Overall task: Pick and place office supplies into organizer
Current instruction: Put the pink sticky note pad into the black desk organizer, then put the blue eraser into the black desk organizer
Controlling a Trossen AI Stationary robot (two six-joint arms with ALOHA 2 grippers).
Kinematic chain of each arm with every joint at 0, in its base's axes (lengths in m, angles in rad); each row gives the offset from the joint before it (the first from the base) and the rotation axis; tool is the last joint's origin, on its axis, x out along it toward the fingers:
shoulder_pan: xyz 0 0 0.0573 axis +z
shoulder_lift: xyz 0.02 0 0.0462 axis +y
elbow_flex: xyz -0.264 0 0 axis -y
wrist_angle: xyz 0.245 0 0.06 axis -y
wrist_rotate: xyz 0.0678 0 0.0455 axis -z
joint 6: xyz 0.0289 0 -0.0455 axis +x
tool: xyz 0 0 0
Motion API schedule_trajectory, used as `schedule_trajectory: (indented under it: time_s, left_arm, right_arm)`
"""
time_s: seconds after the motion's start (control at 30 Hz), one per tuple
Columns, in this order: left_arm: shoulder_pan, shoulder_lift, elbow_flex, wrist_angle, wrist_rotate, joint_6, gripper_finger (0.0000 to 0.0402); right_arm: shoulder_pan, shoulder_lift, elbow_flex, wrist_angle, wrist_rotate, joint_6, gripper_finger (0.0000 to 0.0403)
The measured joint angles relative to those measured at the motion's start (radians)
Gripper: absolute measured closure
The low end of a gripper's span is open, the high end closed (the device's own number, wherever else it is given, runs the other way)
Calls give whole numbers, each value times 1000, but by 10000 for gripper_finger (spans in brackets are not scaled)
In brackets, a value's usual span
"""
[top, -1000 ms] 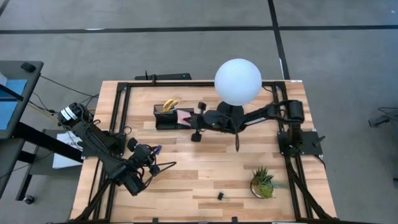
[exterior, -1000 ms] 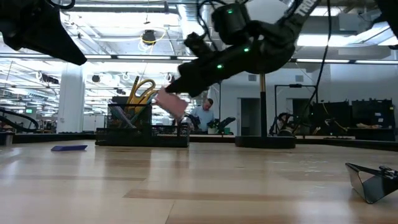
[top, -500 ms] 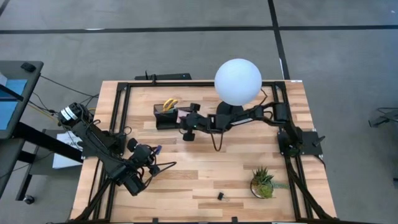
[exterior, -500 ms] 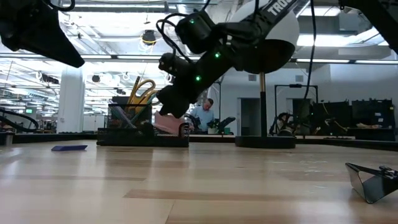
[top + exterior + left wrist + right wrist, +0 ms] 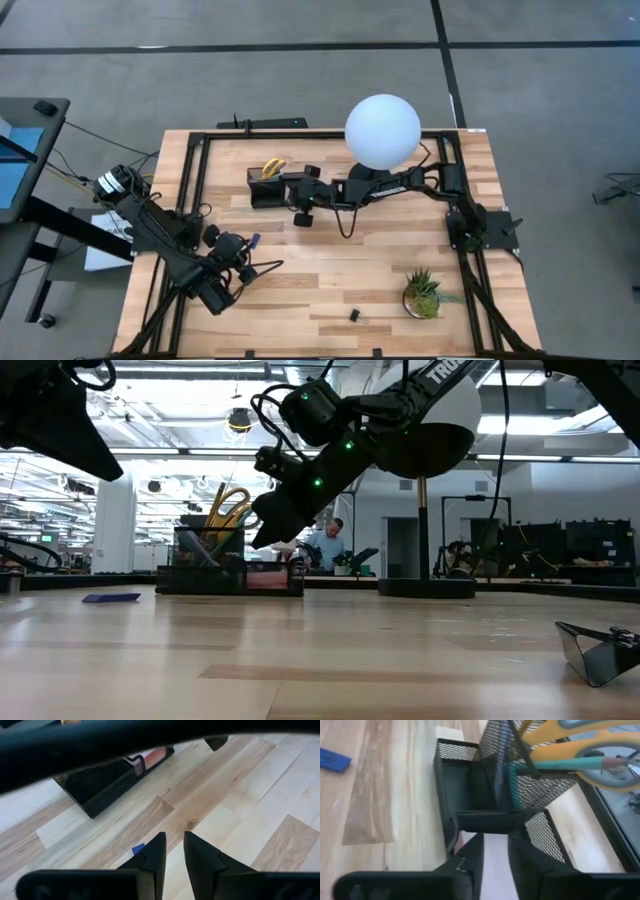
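Right gripper (image 5: 494, 851): jaws slightly parted over pink pad (image 5: 262, 578), which lies in the organizer (image 5: 266, 189) tray, far side. Pad judged light, soft-edged; take by its edges. Left gripper (image 5: 173, 851): jaws narrowly apart, empty, near left, above blue piece (image 5: 138, 849).

One organizer (image 5: 265, 189), one lamp (image 5: 382, 131), one plant (image 5: 423, 294).
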Motion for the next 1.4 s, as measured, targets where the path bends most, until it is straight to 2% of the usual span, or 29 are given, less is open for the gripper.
schedule_trajectory:
  time_s: [0.13, 0.33, 0.53, 0.67, 0.77, 0.83, 0.9, 0.93, 0.97, 1.03, 1.13, 1.3, 1.4]
  left_arm:
    - [4, 25, -1, 4, -3, -22, 317]
    - [31, 158, -26, 72, -27, -184, 269]
    - [33, 289, -32, 99, -93, -392, 242]
    - [-3, 277, -32, -76, -102, -565, 243]
    - [-61, 246, -34, -166, -126, -595, 244]
    - [-102, 240, -52, -112, -232, -595, 244]
    - [-132, 250, -94, 45, -360, -569, 244]
    - [-138, 259, -113, 134, -389, -532, 244]
    - [-139, 268, -132, 215, -387, -481, 244]
    - [-131, 285, -158, 298, -306, -384, 244]
    - [-116, 311, -183, 328, -182, -315, 244]
    - [-114, 350, -230, 331, -253, -350, 244]
    - [-106, 388, -251, 337, -193, -420, 244]
  right_arm:
    - [0, 0, 0, 1, 4, 54, 281]
    - [31, 0, 0, 3, 4, 77, 242]
    - [87, -21, -2, -80, 2, 75, 241]
    - [117, -85, 0, -140, -2, 166, 252]
    - [131, -133, 0, -164, -74, 225, 260]
    - [140, -163, 0, -172, -148, 250, 264]
    - [155, -180, 0, -166, -222, 258, 267]
    - [163, -183, 0, -166, -251, 262, 268]
    - [173, -183, 0, -166, -272, 266, 269]
    - [194, -182, 0, -171, -288, 270, 270]
    - [227, -182, 0, -174, -288, 271, 269]
    - [277, -181, 0, -150, -287, 271, 270]
    - [294, -181, 0, -119, -287, 270, 270]
